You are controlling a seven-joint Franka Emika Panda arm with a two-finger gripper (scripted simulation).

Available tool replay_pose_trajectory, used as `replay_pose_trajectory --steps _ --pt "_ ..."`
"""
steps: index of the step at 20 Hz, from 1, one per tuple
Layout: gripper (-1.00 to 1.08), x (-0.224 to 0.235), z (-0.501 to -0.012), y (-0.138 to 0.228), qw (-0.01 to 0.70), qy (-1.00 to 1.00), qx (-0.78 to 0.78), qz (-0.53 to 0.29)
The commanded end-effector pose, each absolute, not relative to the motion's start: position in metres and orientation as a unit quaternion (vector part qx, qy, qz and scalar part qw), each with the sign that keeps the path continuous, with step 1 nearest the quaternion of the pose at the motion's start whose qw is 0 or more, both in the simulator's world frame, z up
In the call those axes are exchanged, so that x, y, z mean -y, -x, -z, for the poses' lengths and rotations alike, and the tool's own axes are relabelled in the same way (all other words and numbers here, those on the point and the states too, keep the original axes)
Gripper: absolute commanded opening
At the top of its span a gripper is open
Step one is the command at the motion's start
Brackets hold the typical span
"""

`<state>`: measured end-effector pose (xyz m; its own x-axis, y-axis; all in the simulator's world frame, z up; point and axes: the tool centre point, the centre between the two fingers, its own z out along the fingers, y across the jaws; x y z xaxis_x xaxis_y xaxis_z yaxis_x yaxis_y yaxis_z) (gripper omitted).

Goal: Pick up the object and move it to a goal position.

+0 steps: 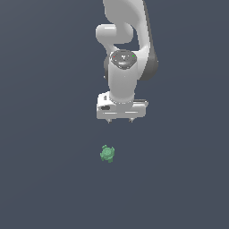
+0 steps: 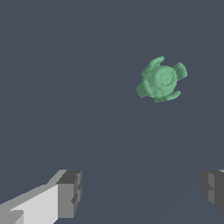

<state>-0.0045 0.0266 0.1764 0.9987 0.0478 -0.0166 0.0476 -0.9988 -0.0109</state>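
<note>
The object (image 1: 107, 153) is a small bright-green knobbly item lying on the dark grey floor, nearer the camera than the arm in the exterior view. It also shows in the wrist view (image 2: 161, 80), round with blocky lobes. My gripper (image 1: 119, 120) hangs above the floor, behind the object and a little toward the exterior view's right. It is open and empty. In the wrist view its two grey fingertips (image 2: 70, 193) stand far apart, and the gripper (image 2: 140, 192) is clear of the object.
The white arm (image 1: 127, 40) rises behind the gripper. The floor (image 1: 44, 179) is a plain dark grey surface with nothing else on it.
</note>
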Motion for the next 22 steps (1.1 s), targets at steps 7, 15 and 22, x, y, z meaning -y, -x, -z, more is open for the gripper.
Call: replay_pose_trajectory --steps 7,15,22 --pt "1.00 -0.018 -0.166 -0.014 0.005 1.000 -0.001 -0.007" --pt "1.00 0.001 -0.140 -0.050 0.005 0.998 -0.056 -0.005" --pt "1.00 0.020 -0.111 -0.080 0.002 0.994 -0.107 -0.002"
